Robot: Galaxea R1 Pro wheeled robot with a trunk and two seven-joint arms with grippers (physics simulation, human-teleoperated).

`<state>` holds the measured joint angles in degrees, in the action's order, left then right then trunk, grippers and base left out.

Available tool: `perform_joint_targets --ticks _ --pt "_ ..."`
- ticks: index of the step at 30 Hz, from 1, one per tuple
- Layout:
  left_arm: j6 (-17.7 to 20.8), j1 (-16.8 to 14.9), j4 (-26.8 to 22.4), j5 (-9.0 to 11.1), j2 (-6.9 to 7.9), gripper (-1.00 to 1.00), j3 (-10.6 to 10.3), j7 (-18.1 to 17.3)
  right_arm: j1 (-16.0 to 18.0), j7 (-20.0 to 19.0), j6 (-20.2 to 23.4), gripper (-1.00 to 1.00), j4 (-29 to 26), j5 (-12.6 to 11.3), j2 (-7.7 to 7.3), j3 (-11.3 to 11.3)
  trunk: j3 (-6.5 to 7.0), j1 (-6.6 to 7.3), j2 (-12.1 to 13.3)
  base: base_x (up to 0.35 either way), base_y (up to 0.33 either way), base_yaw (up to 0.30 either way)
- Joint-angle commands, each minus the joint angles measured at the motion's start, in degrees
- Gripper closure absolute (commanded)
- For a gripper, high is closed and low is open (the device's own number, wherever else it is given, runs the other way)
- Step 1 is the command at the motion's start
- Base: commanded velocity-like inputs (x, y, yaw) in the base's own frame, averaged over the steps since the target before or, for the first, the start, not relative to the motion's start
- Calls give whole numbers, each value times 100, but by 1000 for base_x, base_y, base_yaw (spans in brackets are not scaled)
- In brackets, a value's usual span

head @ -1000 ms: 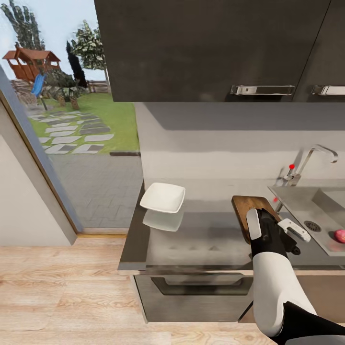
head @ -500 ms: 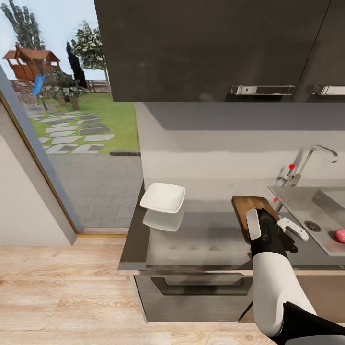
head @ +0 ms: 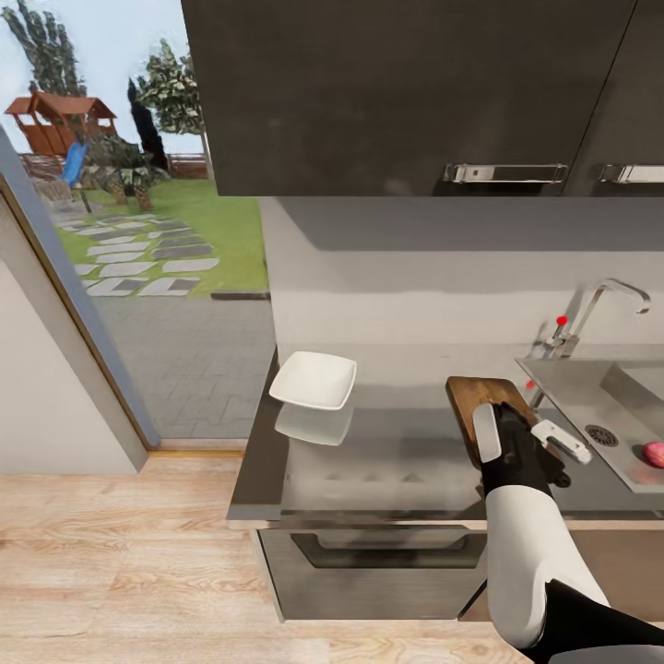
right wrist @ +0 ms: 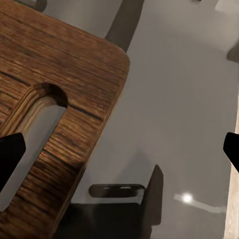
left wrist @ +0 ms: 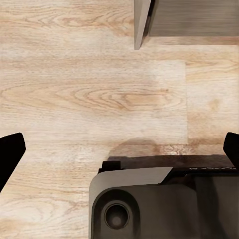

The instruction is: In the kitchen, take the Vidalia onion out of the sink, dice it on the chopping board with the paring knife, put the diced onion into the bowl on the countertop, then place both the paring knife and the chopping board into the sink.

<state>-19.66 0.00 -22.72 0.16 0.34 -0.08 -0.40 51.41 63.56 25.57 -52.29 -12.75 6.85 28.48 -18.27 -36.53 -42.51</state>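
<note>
The dark-brown chopping board (head: 472, 394) lies on the grey countertop (head: 397, 452), just left of the sink (head: 590, 392). My right gripper (head: 513, 432) hangs over the board's near end. In the right wrist view it is open (right wrist: 119, 152), its fingertips (right wrist: 10, 155) spread wide around the corner of the board (right wrist: 59, 59) with the handle slot. The white bowl (head: 314, 380) stands at the countertop's left end. A pinkish onion (head: 654, 453) lies in the sink. The paring knife is hidden. My left gripper (left wrist: 119, 149) is open above the wooden floor.
A faucet (head: 601, 309) with red knobs rises behind the sink. Dark wall cabinets (head: 415, 92) hang above the counter. A drawer front (head: 387, 553) sits below it. A glass door at the left faces a garden. The robot's base (left wrist: 159, 199) is below the left gripper.
My right wrist has edged slightly left over the board. Nothing else has moved.
</note>
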Motion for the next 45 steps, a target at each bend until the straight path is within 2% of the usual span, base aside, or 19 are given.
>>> perform_joint_targets --ticks 1,10,45 --pt "-11 0 -4 2 1 -100 -1 -4 3 -13 54 -100 9 -8 2 8 -7 -1 -6 0 0 0" --pt "-11 0 -4 2 1 -100 -1 -4 2 -258 54 -100 50 -4 1 16 -43 -1 -6 0 0 0" --pt "-11 0 13 2 1 -100 -1 -4 3 -275 53 -100 52 -3 -7 17 -356 -1 -6 0 0 0"
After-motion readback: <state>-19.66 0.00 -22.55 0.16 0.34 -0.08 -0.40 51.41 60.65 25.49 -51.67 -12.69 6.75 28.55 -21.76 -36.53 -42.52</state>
